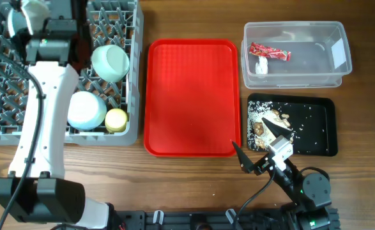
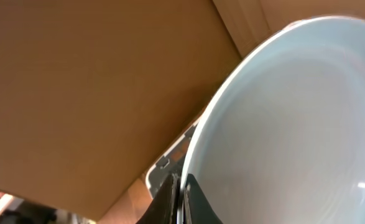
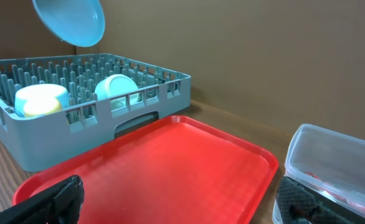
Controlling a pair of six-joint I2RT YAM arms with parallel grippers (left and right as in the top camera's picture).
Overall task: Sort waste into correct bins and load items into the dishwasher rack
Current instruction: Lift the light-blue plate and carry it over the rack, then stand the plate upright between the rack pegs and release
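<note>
My left gripper (image 2: 182, 199) is shut on the rim of the round pale-blue plate (image 2: 294, 124), holding it high above the grey dishwasher rack (image 1: 133, 76); the right wrist view shows the plate (image 3: 70, 22) in the air. My left arm hides part of it from overhead. The rack holds a mint-green bowl (image 1: 110, 62), a pale-blue bowl (image 1: 87, 110) and a yellow cup (image 1: 116, 119). The red wrapper (image 1: 269, 52) lies in the clear tub (image 1: 340, 45). Food scraps (image 1: 270, 121) lie in the black tray (image 1: 321, 128). My right gripper (image 1: 259, 144) stands open and empty by the black tray's front left corner.
A flat red tray (image 1: 192, 96) lies between the rack and the two bins, with nothing on it. In the right wrist view the red tray (image 3: 170, 168) spreads just ahead of my open fingers, the rack (image 3: 138, 102) beyond it, the tub (image 3: 331, 155) at right. A brown wall stands behind.
</note>
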